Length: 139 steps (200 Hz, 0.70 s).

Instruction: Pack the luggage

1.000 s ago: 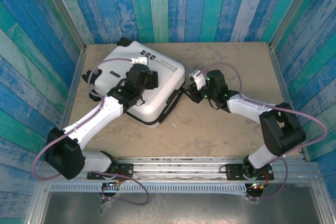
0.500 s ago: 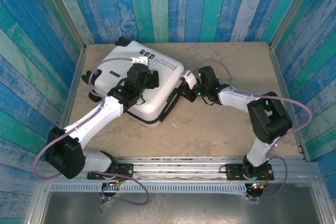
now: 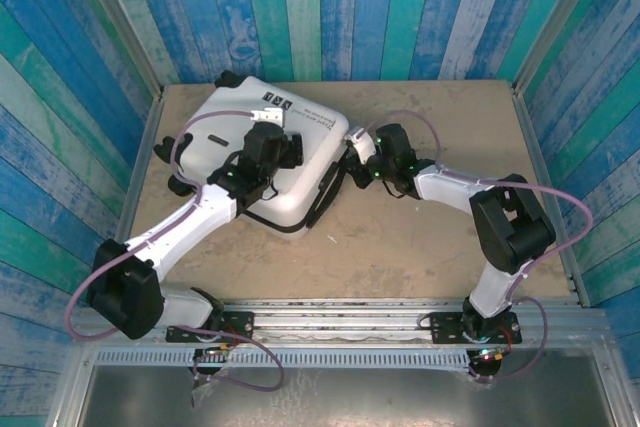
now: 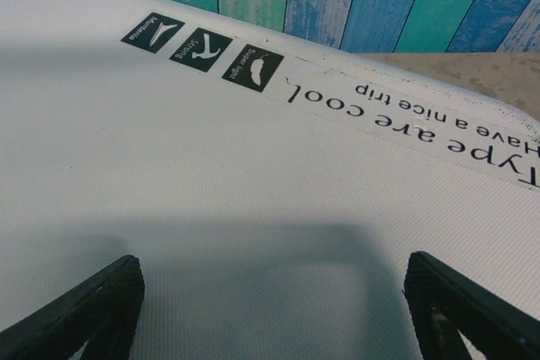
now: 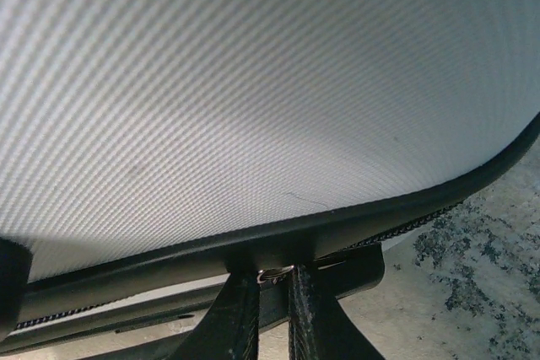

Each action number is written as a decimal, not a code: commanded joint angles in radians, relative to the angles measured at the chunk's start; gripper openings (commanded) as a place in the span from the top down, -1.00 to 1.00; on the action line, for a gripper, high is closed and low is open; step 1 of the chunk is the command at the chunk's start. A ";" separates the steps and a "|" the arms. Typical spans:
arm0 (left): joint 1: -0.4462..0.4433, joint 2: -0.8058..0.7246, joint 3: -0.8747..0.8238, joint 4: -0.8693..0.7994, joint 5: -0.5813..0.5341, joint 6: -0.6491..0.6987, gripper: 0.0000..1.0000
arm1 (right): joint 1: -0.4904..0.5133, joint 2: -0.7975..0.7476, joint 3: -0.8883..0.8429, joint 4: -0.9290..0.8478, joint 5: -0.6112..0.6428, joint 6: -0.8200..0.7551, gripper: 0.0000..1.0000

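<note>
1 rounded luggage (image 4: 253,200) (woven-textured white shell)

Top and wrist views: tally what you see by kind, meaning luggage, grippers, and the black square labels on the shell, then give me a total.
luggage: 1
grippers: 2 (left gripper, right gripper)
black square labels: 3
Total: 6

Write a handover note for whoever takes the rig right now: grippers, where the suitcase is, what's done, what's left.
Left gripper: open, over the suitcase's white shell, holding nothing.
Right gripper: shut on the zipper pull at the suitcase's edge nearest the right arm.
Suitcase: flat on the table, lid down.
Done: lid closed.
Left: probably pulling the zipper round; how far it is zipped cannot be told.
</note>
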<state>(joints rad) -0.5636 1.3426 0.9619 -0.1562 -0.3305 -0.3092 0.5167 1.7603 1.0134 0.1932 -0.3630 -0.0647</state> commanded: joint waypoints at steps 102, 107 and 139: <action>-0.011 0.099 -0.156 -0.398 0.139 -0.068 -0.63 | -0.057 -0.001 0.160 0.045 0.083 -0.010 0.99; -0.011 0.099 -0.156 -0.397 0.140 -0.068 -0.64 | -0.057 0.000 0.168 0.037 0.085 -0.017 0.99; -0.011 0.103 -0.150 -0.396 0.139 -0.060 -0.63 | -0.070 0.025 0.233 -0.015 0.067 -0.053 0.99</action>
<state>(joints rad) -0.5640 1.3434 0.9371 -0.0986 -0.3233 -0.3035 0.4591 1.7794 1.1740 0.1333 -0.2943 -0.0723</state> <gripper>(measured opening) 0.819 0.042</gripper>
